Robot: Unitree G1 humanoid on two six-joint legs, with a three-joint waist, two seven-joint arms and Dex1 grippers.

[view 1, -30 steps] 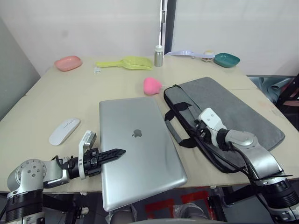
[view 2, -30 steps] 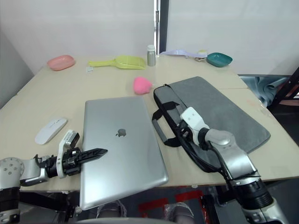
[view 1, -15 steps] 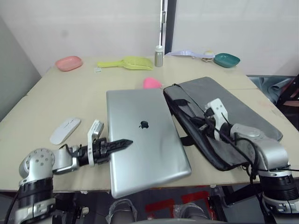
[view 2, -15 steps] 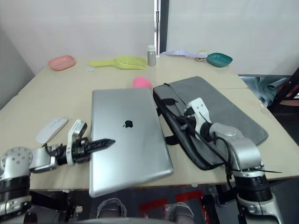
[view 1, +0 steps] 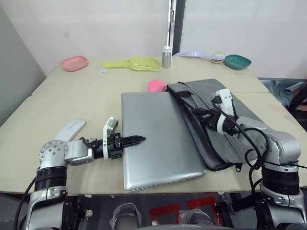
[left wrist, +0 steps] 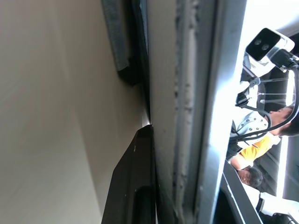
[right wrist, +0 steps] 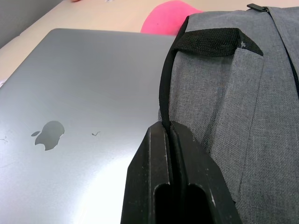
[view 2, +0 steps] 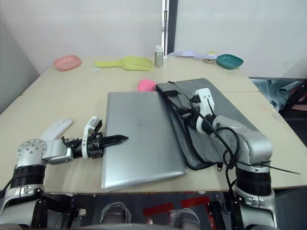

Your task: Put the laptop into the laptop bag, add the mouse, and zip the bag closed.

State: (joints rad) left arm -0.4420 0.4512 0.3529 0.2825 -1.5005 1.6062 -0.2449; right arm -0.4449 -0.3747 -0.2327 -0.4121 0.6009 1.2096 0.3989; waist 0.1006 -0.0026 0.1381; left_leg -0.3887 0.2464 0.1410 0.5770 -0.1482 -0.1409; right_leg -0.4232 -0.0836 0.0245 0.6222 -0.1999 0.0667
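laptop [view 1: 160,136] is closed, its left edge held up off the table [view 1: 86,100] by the left gripper, its right edge right up against the open side of the laptop bag [view 1: 225,129], near end just inside the table's front edge. left gripper [view 1: 136,140] has its fingers pinched on the laptop's left edge, one finger on top, the other under, as seen in the left wrist view. right gripper [right wrist: 169,135] is closed tight on the black-trimmed edge of the bag's opening, the trim running out from between the fingertips; the gripper sits over the bag's left edge, just beside the laptop. laptop bag lies flat to the right of the laptop, grey fabric, angled toward the far right. mouse [view 1: 69,131] sits on the table just behind the left arm, apart from the laptop. pink lump [view 1: 156,86] is touching or just behind the laptop's far edge, beside the bag's far corner. further back: pink dish [view 1: 74,63], yellow scoop [view 1: 129,63], small metal bottle [view 1: 166,57], teal bowl [view 1: 237,61].
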